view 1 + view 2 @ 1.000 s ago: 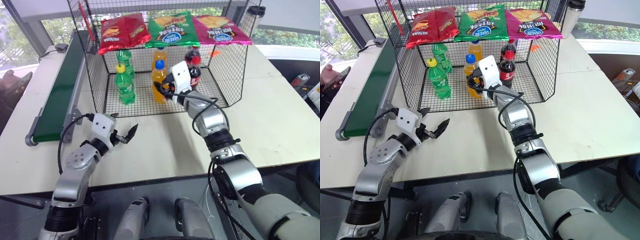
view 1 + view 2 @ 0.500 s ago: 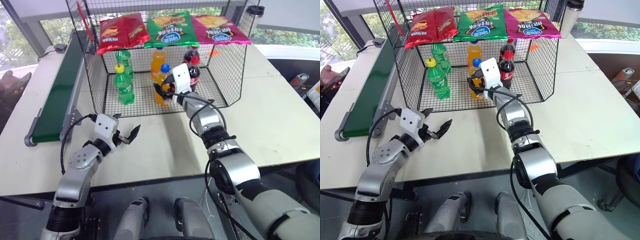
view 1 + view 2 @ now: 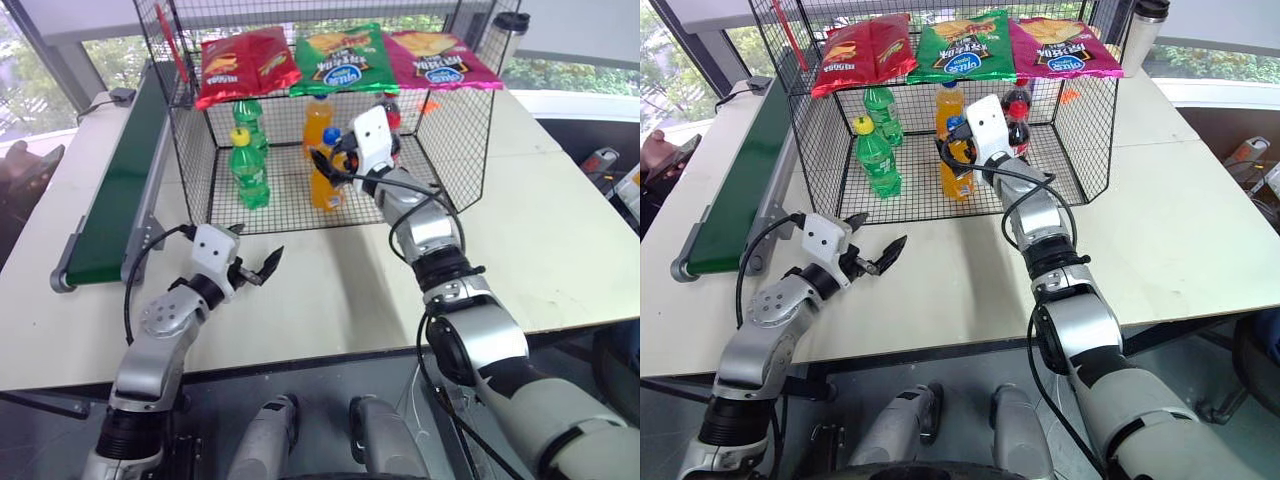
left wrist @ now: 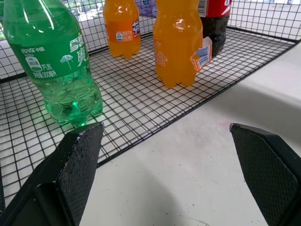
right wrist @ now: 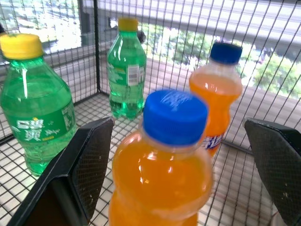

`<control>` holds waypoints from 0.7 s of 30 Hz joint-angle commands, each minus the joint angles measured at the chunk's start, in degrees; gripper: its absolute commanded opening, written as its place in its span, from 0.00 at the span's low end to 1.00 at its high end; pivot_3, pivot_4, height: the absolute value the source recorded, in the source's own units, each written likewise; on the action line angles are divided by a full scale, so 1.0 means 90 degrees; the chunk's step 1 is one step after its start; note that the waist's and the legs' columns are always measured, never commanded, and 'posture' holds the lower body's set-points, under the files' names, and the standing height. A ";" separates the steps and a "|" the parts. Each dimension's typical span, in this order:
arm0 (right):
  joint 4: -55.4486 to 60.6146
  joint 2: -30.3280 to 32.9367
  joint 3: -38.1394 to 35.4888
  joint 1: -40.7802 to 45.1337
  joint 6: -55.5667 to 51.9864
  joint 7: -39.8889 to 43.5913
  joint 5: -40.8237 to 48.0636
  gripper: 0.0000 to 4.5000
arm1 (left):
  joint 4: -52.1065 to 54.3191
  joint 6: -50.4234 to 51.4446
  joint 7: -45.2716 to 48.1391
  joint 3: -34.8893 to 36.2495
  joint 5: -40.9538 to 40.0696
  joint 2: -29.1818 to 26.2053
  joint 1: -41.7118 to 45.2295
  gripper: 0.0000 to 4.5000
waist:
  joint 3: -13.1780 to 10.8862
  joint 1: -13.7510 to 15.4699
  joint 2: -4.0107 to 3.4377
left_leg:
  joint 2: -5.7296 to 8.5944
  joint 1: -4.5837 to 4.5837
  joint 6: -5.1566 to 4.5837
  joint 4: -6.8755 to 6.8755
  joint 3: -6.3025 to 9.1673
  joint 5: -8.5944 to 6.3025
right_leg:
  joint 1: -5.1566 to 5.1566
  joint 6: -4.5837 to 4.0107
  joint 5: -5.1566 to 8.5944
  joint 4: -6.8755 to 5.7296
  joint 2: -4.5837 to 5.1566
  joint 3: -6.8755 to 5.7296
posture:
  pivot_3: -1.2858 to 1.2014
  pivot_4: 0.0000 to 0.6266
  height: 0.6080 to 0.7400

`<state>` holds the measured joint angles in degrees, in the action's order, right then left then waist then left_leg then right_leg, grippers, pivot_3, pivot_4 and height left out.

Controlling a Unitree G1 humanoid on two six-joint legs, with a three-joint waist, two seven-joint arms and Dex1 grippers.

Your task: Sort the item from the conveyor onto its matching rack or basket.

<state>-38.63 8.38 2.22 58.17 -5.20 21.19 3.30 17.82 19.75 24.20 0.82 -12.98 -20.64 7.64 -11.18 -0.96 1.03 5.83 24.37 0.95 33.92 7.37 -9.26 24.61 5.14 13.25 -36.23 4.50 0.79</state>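
Orange soda bottle (image 3: pixel 327 175) stood upright on grid floor of basket (image 3: pixel 455 150), near front edge, right of green bottles (image 3: pixel 247 160). Right gripper (image 5: pixel 178 165) fingers released, spread either side of blue cap, not touching. Step judged: withdrawal. Pull straight back and up, clear of cap, avoid tipping bottle. Left gripper (image 3: pixel 255 270) fingers spread, empty, over surface (image 3: pixel 560 230).

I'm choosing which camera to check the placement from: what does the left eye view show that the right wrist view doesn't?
Left eye alone: the conveyor, the crisp bags on top of the basket, the open left gripper over the table. Both: the released orange soda bottle standing between the right gripper's open fingers, the green bottles and the basket.
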 commanded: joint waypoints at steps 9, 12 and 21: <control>0.4024 0.1165 0.0562 -0.1970 -0.1949 0.1882 0.0520 1.00 | 0.0245 0.0046 0.0144 0.0020 -0.0093 -0.0031 -0.0063 1.00 | 0.0001 0.0020 0.0000 | 0.0001 0.0002 -0.0001 0.0001 -0.0001 0.0000 | -0.0001 0.0000 0.0001 0.0002 0.0006 0.0001 | 0.52 0.24 0.99; 0.4758 0.1315 0.0536 -0.2407 -0.2592 0.2100 0.0854 1.00 | 0.0344 0.0136 0.0203 0.0072 -0.0173 -0.0062 -0.0146 1.00 | 0.0001 -0.0015 -0.0001 | -0.0005 -0.0001 0.0000 0.0002 -0.0003 -0.0001 | -0.0002 -0.0003 0.0002 0.0002 0.0013 0.0003 | 0.52 0.24 0.99; 0.5909 0.2156 0.0950 -0.3651 -0.3219 0.2988 0.1243 1.00 | 0.0548 0.0426 0.0232 0.0129 -0.0402 -0.0077 -0.0195 1.00 | 0.0003 0.0045 -0.0001 | -0.0010 0.0000 0.0001 0.0015 -0.0005 -0.0002 | -0.0017 -0.0023 0.0012 0.0015 0.0018 -0.0002 | 0.52 0.24 0.99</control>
<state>11.46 27.39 10.80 25.39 -34.25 47.01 12.90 19.43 23.38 26.19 1.22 -15.46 -21.46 5.30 -11.15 -0.56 1.03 5.74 24.37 0.95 34.06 7.32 -9.28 24.45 4.93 13.36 -36.10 4.67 0.77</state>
